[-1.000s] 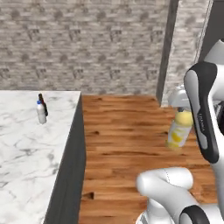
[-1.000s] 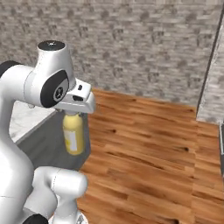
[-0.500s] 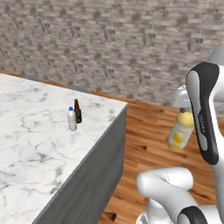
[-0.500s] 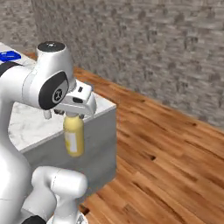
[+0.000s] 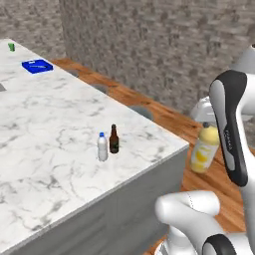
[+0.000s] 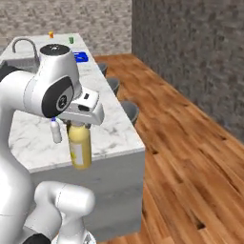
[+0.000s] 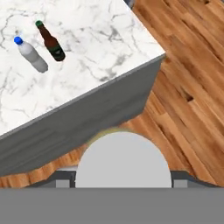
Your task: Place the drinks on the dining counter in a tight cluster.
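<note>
The long white grey-veined marble island counter [image 5: 60, 129] ends at a grey side panel above a brown wood-plank floor [image 6: 190, 157], with grey brick walls [image 5: 164, 45] behind; a clear water bottle with a blue cap [image 5: 102, 147] and a dark brown beer bottle [image 5: 114, 139] stand just beside each other near its corner. The two-finger gripper [image 6: 78, 125] grips the wide yellow juice bottle with a pale cap [image 6: 80, 147] by its top, hanging off the counter's end; the fingers are hidden behind the white hand and the pale cap.
</note>
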